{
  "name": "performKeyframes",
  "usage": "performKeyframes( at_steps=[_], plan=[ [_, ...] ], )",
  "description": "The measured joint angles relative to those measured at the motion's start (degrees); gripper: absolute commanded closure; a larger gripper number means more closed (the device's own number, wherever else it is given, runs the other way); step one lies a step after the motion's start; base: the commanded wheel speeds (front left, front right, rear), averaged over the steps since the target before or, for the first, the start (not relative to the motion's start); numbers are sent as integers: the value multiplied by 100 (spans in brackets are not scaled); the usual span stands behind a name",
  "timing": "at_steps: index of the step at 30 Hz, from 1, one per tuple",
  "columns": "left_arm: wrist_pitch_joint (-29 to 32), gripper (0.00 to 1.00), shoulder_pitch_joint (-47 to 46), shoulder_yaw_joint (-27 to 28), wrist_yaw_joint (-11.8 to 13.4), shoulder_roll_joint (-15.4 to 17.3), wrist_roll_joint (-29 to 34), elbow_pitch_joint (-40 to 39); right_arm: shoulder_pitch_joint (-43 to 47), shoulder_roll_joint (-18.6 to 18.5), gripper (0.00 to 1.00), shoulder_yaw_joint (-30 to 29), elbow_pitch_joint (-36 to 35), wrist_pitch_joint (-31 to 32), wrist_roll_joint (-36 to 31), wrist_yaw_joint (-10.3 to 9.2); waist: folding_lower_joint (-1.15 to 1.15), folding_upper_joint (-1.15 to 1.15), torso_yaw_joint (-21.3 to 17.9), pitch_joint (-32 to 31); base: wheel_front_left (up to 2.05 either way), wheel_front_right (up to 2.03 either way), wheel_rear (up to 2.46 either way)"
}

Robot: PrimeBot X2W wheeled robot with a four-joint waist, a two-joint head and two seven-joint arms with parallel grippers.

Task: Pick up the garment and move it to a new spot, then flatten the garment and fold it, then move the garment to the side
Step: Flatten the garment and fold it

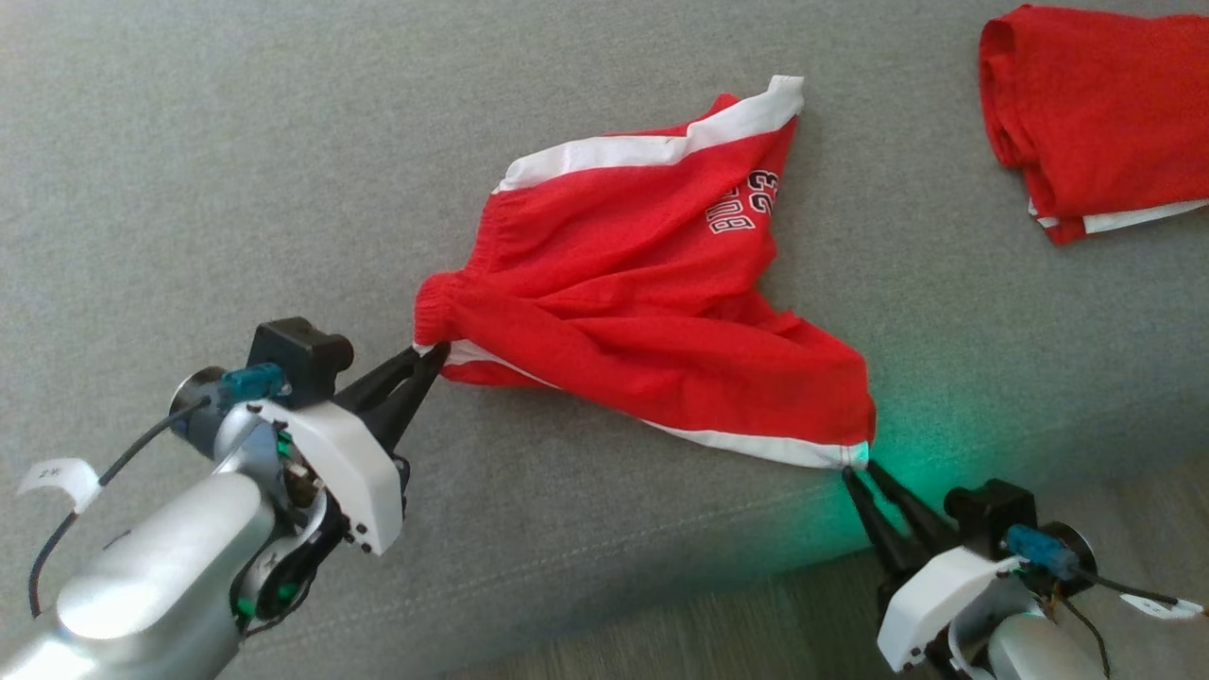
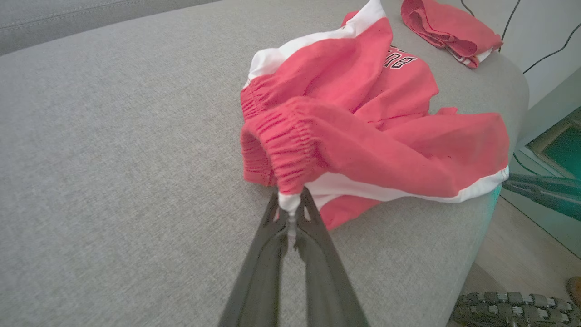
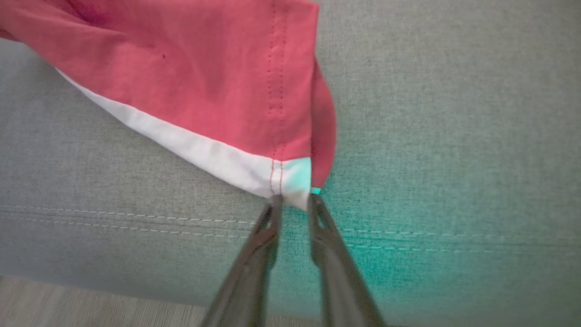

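The garment [image 1: 642, 283] is a pair of red shorts with white side stripes and white lettering, lying crumpled on a grey cushion [image 1: 189, 142]. My left gripper [image 1: 430, 359] is shut on the elastic waistband corner [image 2: 289, 204] at the garment's [image 2: 363, 136] left end. My right gripper [image 1: 858, 472] is at the cushion's front edge. Its jaws stand slightly apart around the white hem corner of the garment [image 3: 204, 81]. The right gripper [image 3: 295, 202] has that corner between its fingertips, lit by a green glow.
A second red garment [image 1: 1096, 113] lies folded at the cushion's far right corner [image 2: 449, 32]. The cushion's front edge drops to a wooden floor [image 1: 756, 623]. A black treaded wheel [image 2: 513, 309] sits on the floor, and cables [image 2: 544, 50] run along the wall.
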Motion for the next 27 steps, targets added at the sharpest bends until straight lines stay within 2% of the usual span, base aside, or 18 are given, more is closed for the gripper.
performKeyframes(
  at_steps=[7,14,17,21,25,26,27],
  plan=[
    [-2,100,2,-12,47,11,-2,-77,2,-94,100,-24,-196,-25,107,0,0,0,-20,-195,0,0,0],
    [-48,100,54,11,30,85,-222,-380,91,-438,100,-324,-1025,-41,225,0,0,0,-22,-582,0,0,0],
    [-38,100,52,71,-164,85,-498,-621,146,-586,100,-471,-1599,76,449,0,0,0,-29,-781,0,0,0],
    [286,100,-89,209,-482,157,-823,-865,46,-857,100,-708,-2288,399,758,0,0,0,-57,-1016,0,0,0],
    [1179,100,-808,308,-728,269,-1399,-972,-792,-1101,100,-1076,-2555,802,702,0,0,0,-102,-1079,0,0,0],
    [1179,100,-808,308,-728,269,-1399,-972,-792,-1101,100,-1076,-2555,802,702,0,0,0,-102,-1079,0,0,0],
    [1548,100,-1061,345,-770,286,-1614,-937,-1100,-1100,100,-1217,-2548,943,641,0,0,0,-100,-1053,0,0,0]
  ],
)
